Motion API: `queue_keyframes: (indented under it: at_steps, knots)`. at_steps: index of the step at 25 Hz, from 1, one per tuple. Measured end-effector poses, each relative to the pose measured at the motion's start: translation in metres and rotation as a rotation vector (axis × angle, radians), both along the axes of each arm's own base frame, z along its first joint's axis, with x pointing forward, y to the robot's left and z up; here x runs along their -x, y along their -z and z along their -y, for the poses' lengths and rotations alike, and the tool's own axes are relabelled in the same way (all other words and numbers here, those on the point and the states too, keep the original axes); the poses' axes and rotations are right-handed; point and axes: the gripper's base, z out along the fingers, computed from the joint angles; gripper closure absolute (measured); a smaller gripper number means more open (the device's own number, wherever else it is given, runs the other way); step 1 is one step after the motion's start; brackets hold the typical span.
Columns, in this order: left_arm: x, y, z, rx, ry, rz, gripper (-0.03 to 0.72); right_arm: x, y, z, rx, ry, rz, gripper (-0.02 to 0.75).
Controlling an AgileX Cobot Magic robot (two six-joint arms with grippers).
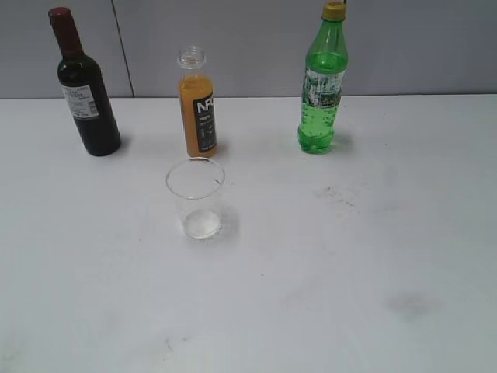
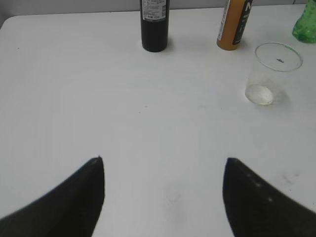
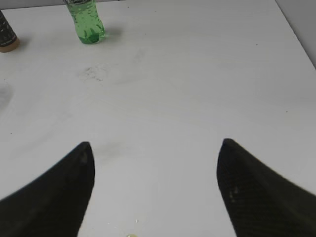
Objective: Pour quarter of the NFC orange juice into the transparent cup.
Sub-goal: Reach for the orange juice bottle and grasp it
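The NFC orange juice (image 1: 198, 105) stands upright toward the back of the white tabletop (image 1: 349, 256), its cap off and its clear threaded neck open, the orange liquid reaching up to the shoulder. The transparent cup (image 1: 196, 199) sits just in front of it, at about 6 o'clock from the bottle, near but not touching, and looks empty apart from a glint at its base. A dark wine bottle (image 1: 84, 89) stands at 9 o'clock from the juice, and a green soda bottle (image 1: 321, 85) with a yellow cap at 3 o'clock, both well apart from it. Neither arm shows in the exterior view. In the left wrist view the left claw (image 2: 165, 197) hangs spread over bare tabletop, with the juice at roughly 1 o'clock and the cup at 2 o'clock ahead of it. In the right wrist view the right claw (image 3: 155, 190) is likewise spread wide and holds nothing; the green bottle lies at 11 o'clock. By my reading the task has not begun: nothing is grasped and no juice is in the cup. The next move calls for one claw, probably the left since it faces the bottle, to reach forward and close around the labelled body, low enough to tilt it steadily. The cup stands close, so the approach must avoid knocking it.
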Motion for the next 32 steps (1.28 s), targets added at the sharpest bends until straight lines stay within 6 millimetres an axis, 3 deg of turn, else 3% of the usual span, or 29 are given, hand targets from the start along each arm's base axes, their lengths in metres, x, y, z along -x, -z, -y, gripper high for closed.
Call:
queue_keyframes:
  at_steps: [6, 13, 22, 32]
  knots:
    - [0.0, -0.002, 0.002, 0.02, 0.01, 0.011, 0.091, 0.0, 0.0, 0.0, 0.0, 0.0, 0.0, 0.147]
    - [-0.015, -0.02, 0.004, 0.057, 0.01, 0.097, 0.05, 0.0, 0.0, 0.0, 0.0, 0.0, 0.0, 0.147]
    - [-0.069, -0.04, 0.008, 0.119, -0.006, 0.172, 0.061, 0.0, 0.0, 0.0, 0.0, 0.0, 0.0, 0.147]
    - [-0.131, -0.038, 0.009, 0.112, -0.032, 0.185, 0.076, 0.0, 0.0, 0.0, 0.0, 0.0, 0.0, 0.147]
